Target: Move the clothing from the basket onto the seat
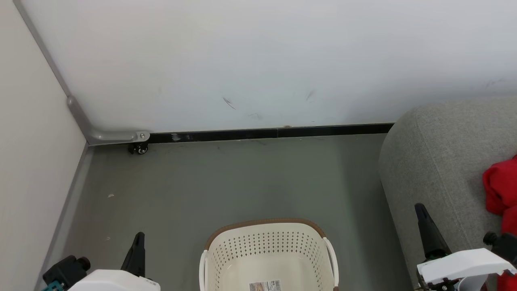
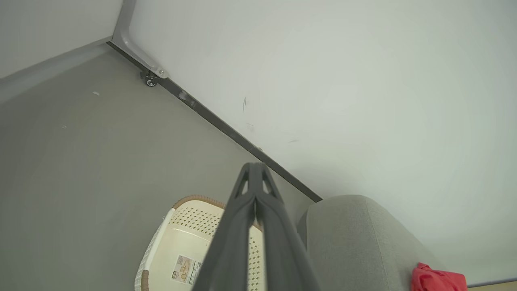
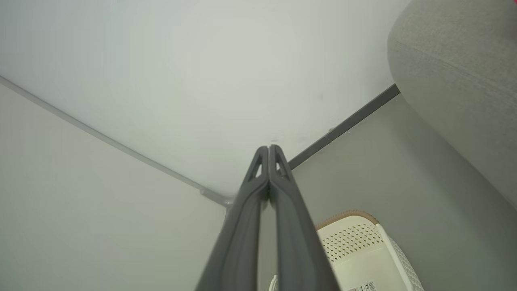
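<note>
The cream-white basket [image 1: 268, 254] stands on the floor at bottom centre, with just its sticker on the bottom; it appears too in the left wrist view as basket [image 2: 177, 250] and the right wrist view as basket [image 3: 363, 254]. Red clothing [image 1: 501, 194] lies on the grey seat [image 1: 440, 161] at the right; a corner of the clothing [image 2: 436, 279] shows on the seat [image 2: 355, 238]. My left gripper [image 1: 139, 236] is shut at lower left, holding nothing, fingers together [image 2: 255, 169]. My right gripper [image 1: 420, 208] is shut over the seat's edge, its tips pressed together [image 3: 270, 149].
A white wall with a black baseboard [image 1: 266, 132] runs behind. A pale partition on a small caster [image 1: 139, 148] closes the left side. Grey floor [image 1: 226, 182] lies between basket, wall and seat.
</note>
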Controlling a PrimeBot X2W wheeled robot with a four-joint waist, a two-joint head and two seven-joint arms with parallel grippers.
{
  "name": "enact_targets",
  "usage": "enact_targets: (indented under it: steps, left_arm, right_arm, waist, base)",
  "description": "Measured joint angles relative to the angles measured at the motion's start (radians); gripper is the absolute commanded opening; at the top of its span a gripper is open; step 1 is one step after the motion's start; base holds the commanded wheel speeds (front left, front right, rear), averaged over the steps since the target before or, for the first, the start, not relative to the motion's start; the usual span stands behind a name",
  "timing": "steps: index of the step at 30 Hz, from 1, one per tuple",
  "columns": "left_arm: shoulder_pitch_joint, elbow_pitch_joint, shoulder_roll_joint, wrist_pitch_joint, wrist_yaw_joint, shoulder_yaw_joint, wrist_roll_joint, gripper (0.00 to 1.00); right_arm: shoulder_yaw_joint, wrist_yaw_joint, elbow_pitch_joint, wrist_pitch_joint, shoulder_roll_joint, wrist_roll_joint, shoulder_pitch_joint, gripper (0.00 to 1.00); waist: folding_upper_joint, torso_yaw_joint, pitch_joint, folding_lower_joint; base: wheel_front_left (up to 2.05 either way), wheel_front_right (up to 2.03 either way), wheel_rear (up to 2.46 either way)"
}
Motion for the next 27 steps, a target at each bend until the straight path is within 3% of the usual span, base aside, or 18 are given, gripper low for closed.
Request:
enact_targets:
  steps: [15, 27]
  left_arm:
    - [-0.002, 0.011, -0.025, 0.045, -0.066, 0.062, -0.198, 0.0]
    - [-0.022, 0.021, -0.043, 0.08, -0.121, 0.112, -0.36, 0.0]
  right_arm:
    - [-0.012, 0.0, 0.004, 0.009, 0.0, 0.223, -0.021, 0.0]
    - [-0.03, 0.0, 0.006, 0.019, -0.001, 0.398, -0.042, 0.0]
  waist:
    - [-0.0001, 0.001, 0.016, -0.0123]
    - [0.0, 0.001, 0.027, -0.015]
  base:
    - [0.0, 0.0, 0.0]
    - [0.0, 0.0, 0.0]
